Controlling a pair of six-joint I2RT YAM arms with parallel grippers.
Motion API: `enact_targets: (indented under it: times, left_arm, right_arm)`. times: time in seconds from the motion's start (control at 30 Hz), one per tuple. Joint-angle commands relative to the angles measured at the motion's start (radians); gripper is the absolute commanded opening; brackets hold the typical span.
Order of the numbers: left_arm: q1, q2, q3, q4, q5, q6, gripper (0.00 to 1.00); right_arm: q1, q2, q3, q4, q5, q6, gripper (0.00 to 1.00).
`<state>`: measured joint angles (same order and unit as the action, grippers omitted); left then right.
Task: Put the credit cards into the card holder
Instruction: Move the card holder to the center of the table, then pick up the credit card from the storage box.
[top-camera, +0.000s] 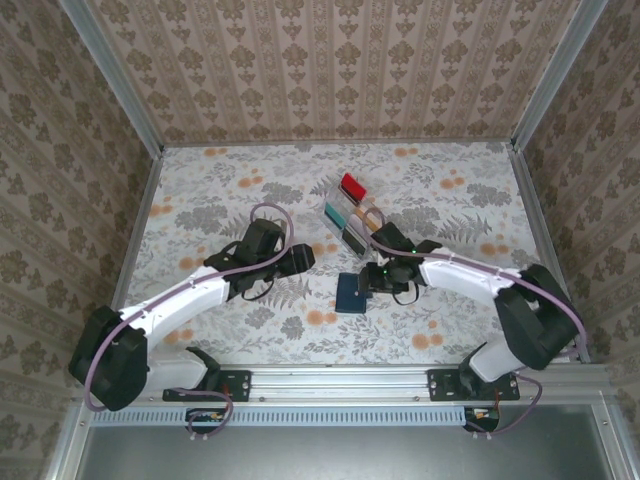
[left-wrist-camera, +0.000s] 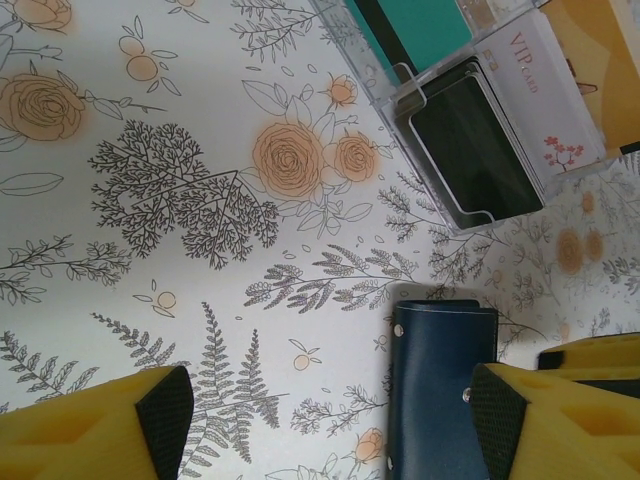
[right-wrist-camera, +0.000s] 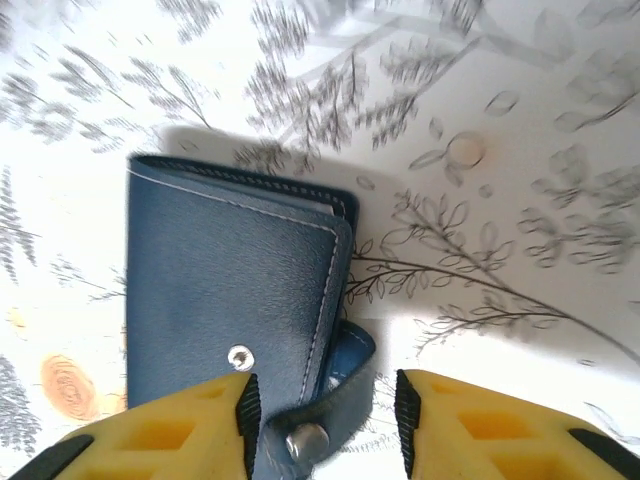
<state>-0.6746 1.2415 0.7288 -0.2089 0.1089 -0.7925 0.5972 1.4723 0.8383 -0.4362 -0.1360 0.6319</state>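
Card holder (top-camera: 350, 292): one, dark navy, folded shut, lying flat on the floral table (top-camera: 200, 190) a little right of the middle, closer to the near edge than the far. Closure tab (right-wrist-camera: 318, 425) unsnapped and curling off one edge of the holder. Two snap studs are visible, one on the cover and one on the tab

Credit cards: five counted, all standing in the slotted rack (left-wrist-camera: 455, 218)
- red card (top-camera: 352, 185), at the rack's far end
- teal card (left-wrist-camera: 420, 30)
- tan-orange card (left-wrist-camera: 600, 50)
- white card (left-wrist-camera: 550, 100), printed VIP
- dark card (left-wrist-camera: 475, 150), at the rack's near end

Slotted rack: one, clear plastic, set diagonally near the middle of the table on the far-edge side of the holder, apart from it with a strip of bare cloth between

Right gripper (right-wrist-camera: 325, 420): yellow fingers partly spread, low over the holder's tab edge, one pad on each side of the tab. The tab is not visibly clamped and nothing is lifted. Its wrist lies over the cloth to the right of the rack's near end and the holder

Left gripper (left-wrist-camera: 330, 410): fingers spread wide and empty, over bare cloth just left of the holder. One finger (left-wrist-camera: 560, 420) overlaps the holder's corner in the left wrist view, with the rack beyond
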Motion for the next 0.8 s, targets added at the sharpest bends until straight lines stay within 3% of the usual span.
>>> enact_targets:
  times: [0.0, 0.27, 0.43, 0.77]
  left_arm:
    - [-0.004, -0.033, -0.014, -0.009, -0.012, -0.010, 0.77]
    - [0.036, 0.014, 0.024, 0.001, -0.015, 0.023, 0.80]
    - [0.066, 0.008, 0.068, -0.028, -0.062, 0.037, 0.86]
    - [0.137, -0.111, -0.034, 0.024, -0.072, 0.014, 0.99]
  right_arm:
    - [-0.014, -0.102, 0.084, -0.095, 0.131, -0.099, 0.44]
    - [-0.016, 0.012, 0.331, -0.220, 0.125, -0.386, 0.38]
    - [-0.001, 0.127, 0.461, -0.296, 0.177, -0.478, 0.39]
    - [0.056, 0.294, 0.629, -0.381, 0.327, -0.567, 0.37]
